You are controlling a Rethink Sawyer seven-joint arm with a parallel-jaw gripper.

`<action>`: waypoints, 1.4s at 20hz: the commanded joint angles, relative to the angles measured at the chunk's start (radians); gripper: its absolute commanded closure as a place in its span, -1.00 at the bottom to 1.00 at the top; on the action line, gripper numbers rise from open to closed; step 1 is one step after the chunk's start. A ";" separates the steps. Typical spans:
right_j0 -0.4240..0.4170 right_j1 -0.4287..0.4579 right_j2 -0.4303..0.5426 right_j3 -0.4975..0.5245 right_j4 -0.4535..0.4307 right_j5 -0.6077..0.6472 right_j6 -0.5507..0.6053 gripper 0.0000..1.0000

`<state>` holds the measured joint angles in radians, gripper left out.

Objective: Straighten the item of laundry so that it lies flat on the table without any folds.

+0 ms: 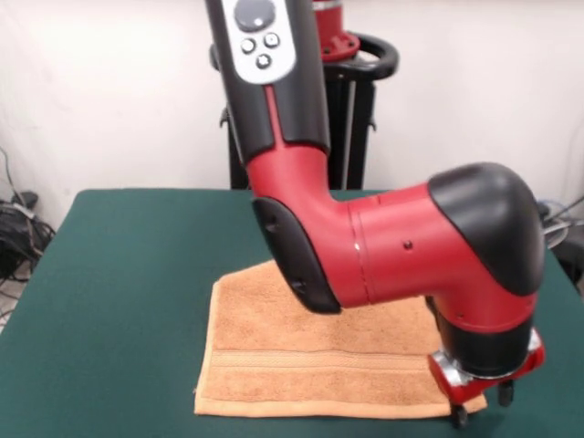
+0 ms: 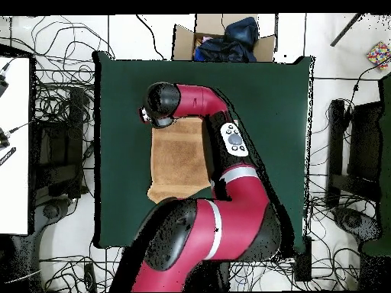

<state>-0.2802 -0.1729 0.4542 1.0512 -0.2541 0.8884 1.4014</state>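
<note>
The orange-tan towel (image 1: 301, 360) lies on the dark green table (image 1: 119, 274), near its front edge. A woven border band runs across its near part. Its far left corner looks cut off at a slant, as if folded. My gripper (image 1: 481, 406) is low over the towel's near right corner and that corner's tip shows between the fingers. I cannot tell whether it touches or holds the cloth. In the overhead view the towel (image 2: 177, 159) lies left of the table's (image 2: 267, 99) middle, and the arm's wrist (image 2: 160, 103) covers its upper left corner and the gripper. No care label shows.
The red arm's elbow and forearm (image 1: 365, 255) hang over the towel's far right part. The pedestal (image 1: 351, 109) stands behind the table. A cardboard box with dark cloth (image 2: 221, 38) sits past the table's near edge. Cables (image 2: 61, 114) lie around the table on the floor.
</note>
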 commanded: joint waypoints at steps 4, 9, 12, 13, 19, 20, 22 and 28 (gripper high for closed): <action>0.051 0.097 -0.050 -0.103 0.001 0.108 0.105 -1.00; 0.064 0.105 -0.074 -0.127 -0.007 0.174 0.115 -1.00; 0.075 0.120 -0.085 -0.163 -0.011 0.228 0.117 -1.00; 0.078 0.130 -0.086 -0.180 -0.011 0.244 0.116 -1.00; 0.099 0.164 -0.103 -0.246 -0.018 0.359 0.116 -1.00; 0.100 0.164 -0.105 -0.246 -0.019 0.369 0.117 -1.00; 0.102 0.169 -0.107 -0.256 -0.021 0.384 0.117 -1.00; 0.113 0.167 -0.121 -0.268 -0.033 0.419 0.134 -1.00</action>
<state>-0.1895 -0.0702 0.4145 0.7668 -0.2543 1.1948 1.4014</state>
